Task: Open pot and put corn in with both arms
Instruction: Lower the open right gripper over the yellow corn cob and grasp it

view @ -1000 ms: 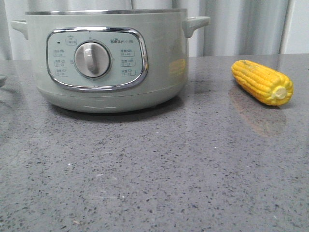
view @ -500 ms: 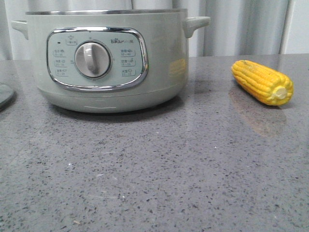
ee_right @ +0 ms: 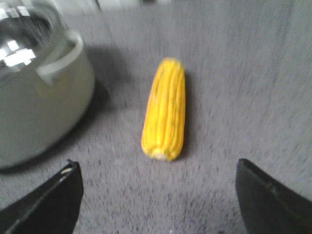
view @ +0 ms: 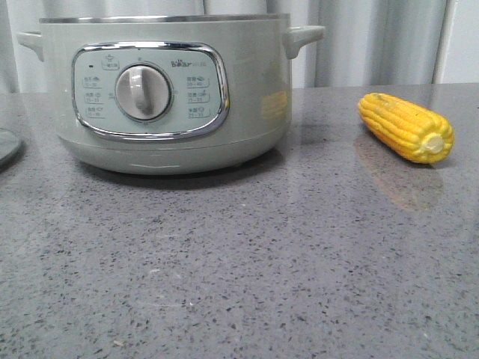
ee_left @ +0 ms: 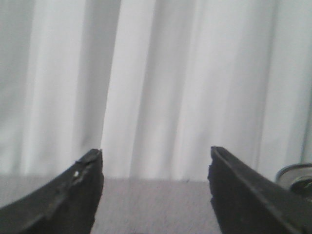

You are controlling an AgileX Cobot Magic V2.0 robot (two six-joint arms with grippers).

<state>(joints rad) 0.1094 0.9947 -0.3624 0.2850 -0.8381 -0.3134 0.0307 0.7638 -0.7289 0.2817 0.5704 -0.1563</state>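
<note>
1. The pot (view: 161,97) stands far left on the speckled grey countertop (view: 247,269), its chrome-framed control panel (view: 150,90) and white dial (view: 142,92) facing the near edge. Its two side handles stick out left and right, and its steel rim runs across the top of the front view.
2. The corn (view: 406,126) lies on the counter to the right of the pot, well apart from it, with bare counter between the two.
3. The corn's long axis runs from far-left to near-right in the front view. Its pale stub end points near-right, and its tapered tip points back toward the curtain (view: 374,41).
4. The whole near half of the counter is open. A dark rounded object (view: 7,146) shows at the left edge of the front view, cut off by the frame; what it is cannot be told.
5. The right gripper (ee_right: 158,197) is spread wide and holds nothing. In the right wrist view its two black fingers stand on either side of the corn's stub end, apart from the cob. The pot's wall and one handle show beside the corn in that view, which is blurred.
6. The left gripper (ee_left: 156,192) is also spread apart and empty. Its fingers frame the counter and the white curtain behind.
</note>
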